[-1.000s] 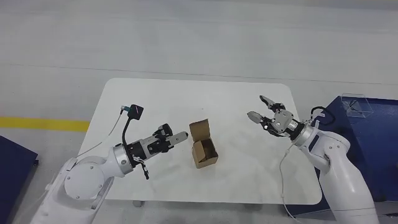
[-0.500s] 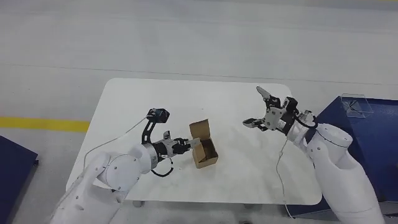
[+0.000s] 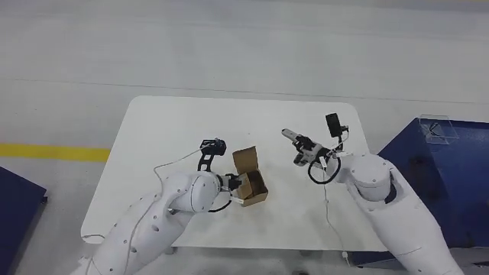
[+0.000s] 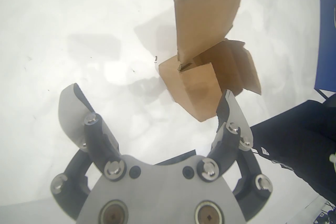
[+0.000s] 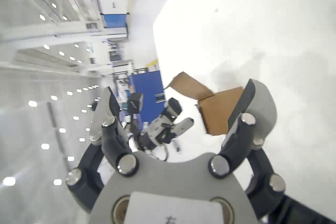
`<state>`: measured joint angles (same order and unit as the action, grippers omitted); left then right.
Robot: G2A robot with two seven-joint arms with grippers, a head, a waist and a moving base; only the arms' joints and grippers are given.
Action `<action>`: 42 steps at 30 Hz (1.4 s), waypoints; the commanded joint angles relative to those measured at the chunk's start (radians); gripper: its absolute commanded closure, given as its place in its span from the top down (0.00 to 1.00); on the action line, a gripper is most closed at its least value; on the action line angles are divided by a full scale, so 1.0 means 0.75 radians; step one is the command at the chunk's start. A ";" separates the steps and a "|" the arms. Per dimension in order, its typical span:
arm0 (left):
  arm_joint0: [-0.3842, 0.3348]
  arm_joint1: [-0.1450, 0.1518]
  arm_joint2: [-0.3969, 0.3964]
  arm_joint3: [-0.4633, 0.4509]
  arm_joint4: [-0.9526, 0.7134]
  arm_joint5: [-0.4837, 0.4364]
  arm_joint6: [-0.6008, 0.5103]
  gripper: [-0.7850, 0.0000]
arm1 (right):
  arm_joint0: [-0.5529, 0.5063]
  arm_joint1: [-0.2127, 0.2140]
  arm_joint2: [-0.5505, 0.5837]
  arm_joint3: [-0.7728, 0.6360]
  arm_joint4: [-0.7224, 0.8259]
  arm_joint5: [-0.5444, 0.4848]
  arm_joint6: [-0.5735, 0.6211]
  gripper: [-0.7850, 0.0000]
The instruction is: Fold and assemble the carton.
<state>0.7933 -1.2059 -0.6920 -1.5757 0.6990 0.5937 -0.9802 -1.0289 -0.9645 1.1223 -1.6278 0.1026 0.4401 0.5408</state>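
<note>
Both arms have closed in on the carton vs. 1 s ago: L gripper came down from above and just left of it to just beside it, and R gripper swung in from the right side, now near but apart. Carton hasn't shifted.

L jaws are spread wide, nothing pinched. One finger is right by the carton's lower corner, contact unclear. R jaws are spread too, empty.

Carton sits abt mid-table, toward the near edge. Judging progress: body is squared up & standing, so prob. past halfway. Lid flap stands upright, side flap sticks out and the top is open, so folding in & tucking are left.

Table is white w/ rounded corners & a few dark specks. Room is a big hall w/ pale grey floor, yellow line and a blue panel beside the table.
</note>
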 commanded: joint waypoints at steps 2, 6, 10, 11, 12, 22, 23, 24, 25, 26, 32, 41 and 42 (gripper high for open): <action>-0.039 -0.023 0.042 0.057 0.020 0.033 -0.020 1.00 | 0.047 -0.005 -0.121 0.033 -0.402 0.015 0.047 1.00; -0.062 -0.050 0.070 0.112 0.001 0.029 -0.021 1.00 | 0.102 -0.021 -0.242 0.088 -0.572 -0.004 0.124 1.00; -0.083 -0.074 0.094 0.153 -0.002 0.024 -0.017 1.00 | 0.121 -0.039 -0.314 0.101 -0.622 -0.047 0.166 1.00; -0.086 -0.079 0.096 0.161 -0.005 0.024 -0.017 1.00 | 0.123 -0.043 -0.327 0.103 -0.631 -0.056 0.173 1.00; -0.090 -0.083 0.095 0.171 -0.005 0.032 -0.017 1.00 | 0.123 -0.047 -0.338 0.104 -0.634 -0.063 0.179 1.00; -0.084 -0.103 0.075 0.204 0.003 0.026 -0.022 1.00 | 0.128 -0.080 -0.412 0.143 -0.684 -0.092 0.221 1.00; -0.083 -0.105 0.074 0.206 0.005 0.024 -0.024 1.00 | 0.129 -0.084 -0.420 0.147 -0.695 -0.086 0.222 1.00; -0.082 -0.106 0.072 0.210 0.008 0.023 -0.025 1.00 | 0.131 -0.087 -0.428 0.151 -0.708 -0.082 0.224 1.00; -0.081 -0.108 0.071 0.212 0.010 0.022 -0.025 1.00 | 0.133 -0.091 -0.436 0.153 -0.721 -0.081 0.227 1.00; -0.079 -0.110 0.068 0.217 0.009 0.022 -0.026 1.00 | 0.135 -0.094 -0.441 0.156 -0.722 -0.078 0.231 1.00; -0.076 -0.118 0.047 0.219 0.015 0.007 -0.018 1.00 | 0.139 -0.108 -0.402 0.136 -0.669 -0.066 0.211 1.00; 0.042 -0.046 -0.233 0.079 -0.109 -0.460 0.076 1.00 | 0.104 -0.099 -0.263 0.071 -0.539 -0.097 0.135 1.00; 0.051 -0.040 -0.263 0.085 -0.148 -0.544 0.080 1.00 | 0.095 -0.098 -0.224 0.072 -0.507 -0.096 0.094 1.00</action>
<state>0.8231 -1.2417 -0.8593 -1.5177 0.6180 0.2726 -0.9229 -0.9499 -1.0386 0.9187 -1.5748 -0.3126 0.3676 0.6524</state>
